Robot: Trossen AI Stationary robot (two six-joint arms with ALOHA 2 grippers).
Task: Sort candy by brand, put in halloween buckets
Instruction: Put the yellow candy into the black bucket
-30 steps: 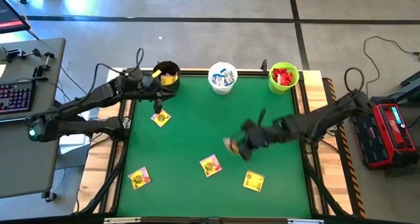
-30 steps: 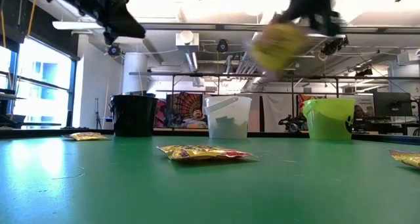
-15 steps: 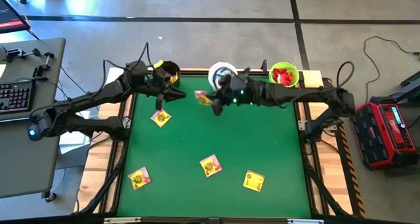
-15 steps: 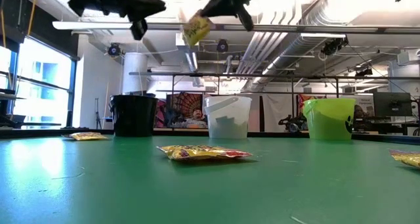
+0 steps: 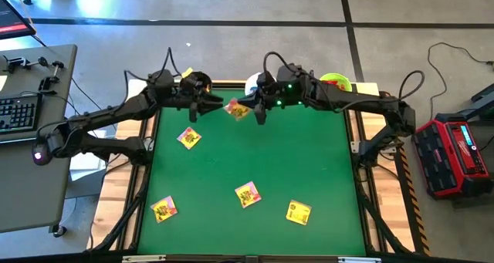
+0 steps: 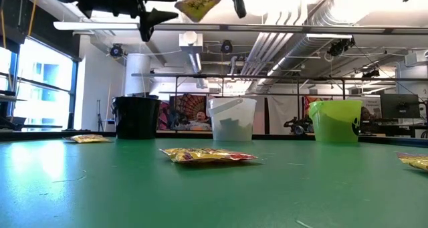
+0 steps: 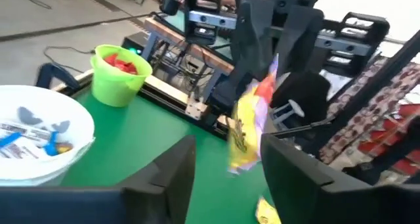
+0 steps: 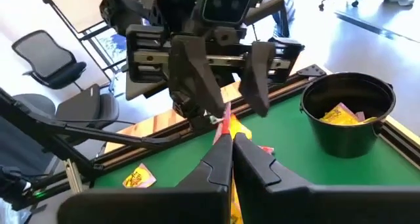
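A yellow candy packet (image 5: 235, 109) hangs high over the table's far part, with my right gripper (image 5: 252, 110) shut on it. My left gripper (image 5: 218, 106) faces it from the left. It is open, and its two fingers (image 7: 172, 175) stand on either side of the packet's free end (image 7: 241, 142) without touching it that I can see. The black bucket (image 8: 351, 119) stands at the far left with yellow candy inside. The white bucket (image 7: 36, 135) holds white-and-blue candy. The green bucket (image 7: 119, 73) holds red candy. My right gripper pinches one end of the yellow packet (image 8: 226, 127) between its two shut fingers. The fingers come level from the table's right. The packet is lifted clear of the table and stands on edge, reaching out past the fingertips toward my left gripper.
Several yellow packets lie flat on the green mat: one at the left (image 5: 189, 137), one in the middle (image 5: 247, 193), and two near the front (image 5: 164, 209) (image 5: 298, 211). The three buckets line the far edge. Wooden rails border the mat.
My right gripper has carried the yellow packet up from the table's middle and toward the far left, stopping in front of my left gripper. My left gripper has swung from slanting down and to the right beside the black bucket to level, facing right, and has opened around the packet's end.
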